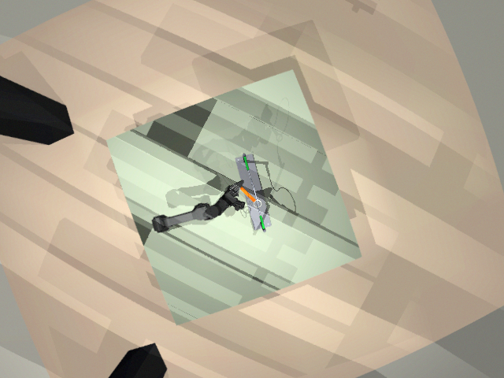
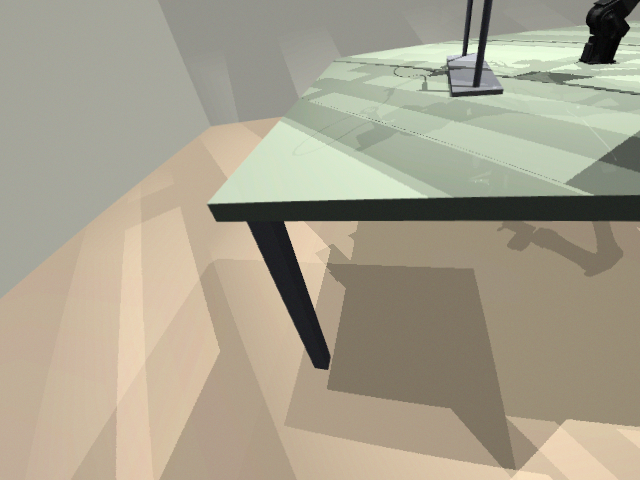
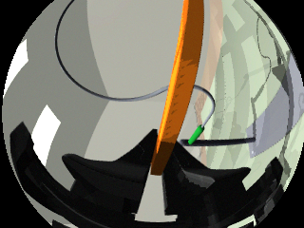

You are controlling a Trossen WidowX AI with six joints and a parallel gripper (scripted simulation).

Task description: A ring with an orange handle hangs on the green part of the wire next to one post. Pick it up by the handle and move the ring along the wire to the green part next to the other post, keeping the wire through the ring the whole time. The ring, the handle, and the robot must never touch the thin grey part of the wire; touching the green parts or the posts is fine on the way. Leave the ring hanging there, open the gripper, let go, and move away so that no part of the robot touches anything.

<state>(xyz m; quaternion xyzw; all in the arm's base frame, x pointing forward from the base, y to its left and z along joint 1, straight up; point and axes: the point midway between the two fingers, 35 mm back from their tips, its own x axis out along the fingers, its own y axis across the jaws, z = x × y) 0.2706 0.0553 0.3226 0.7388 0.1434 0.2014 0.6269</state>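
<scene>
Gripper (image 3: 159, 174) clenched on the handle's (image 3: 180, 76) near end, ring (image 1: 257, 202) out at four o'clock, keeping the arm off the wire (image 1: 253, 189).

Dark grey jointed arm (image 1: 190, 215), black tool (image 1: 237, 187)

A pale green table (image 1: 211, 260) is carried on dark legs (image 2: 289, 294) over a tan floor (image 1: 406, 284). A grey base plate (image 1: 257, 190) is set on it just beyond the gripper (image 1: 238, 187); the arm's base (image 1: 159, 223) is mounted behind.
</scene>
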